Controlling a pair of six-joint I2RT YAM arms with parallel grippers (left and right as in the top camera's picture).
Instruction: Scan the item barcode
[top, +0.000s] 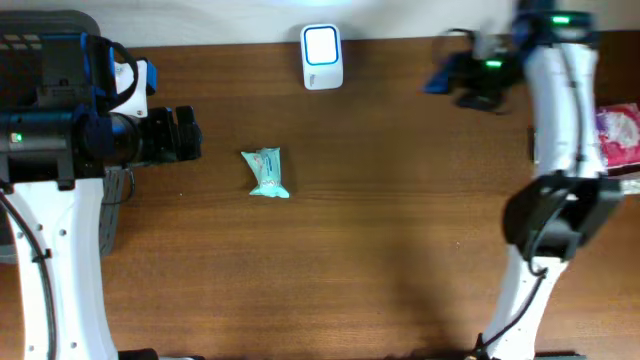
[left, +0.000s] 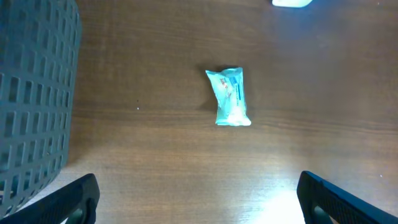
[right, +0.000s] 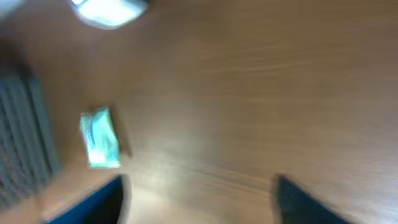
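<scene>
The little teal packet (top: 266, 173) lies flat on the bench (top: 400, 230), and no hand holds it. It looks thin and crinkly, so I think fingers could slip off it or push it away instead of picking it up. I cannot see its barcode. If the packet is held up the wrong way round, the white scanner (top: 322, 57) at the back may not read it.

The left hand (top: 195, 133) is spread wide with nothing in it. The packet lies well below its fingertips. The right hand (right: 198, 202) looks spread and empty too, though its picture is blurry. It is well apart from the packet.
</scene>
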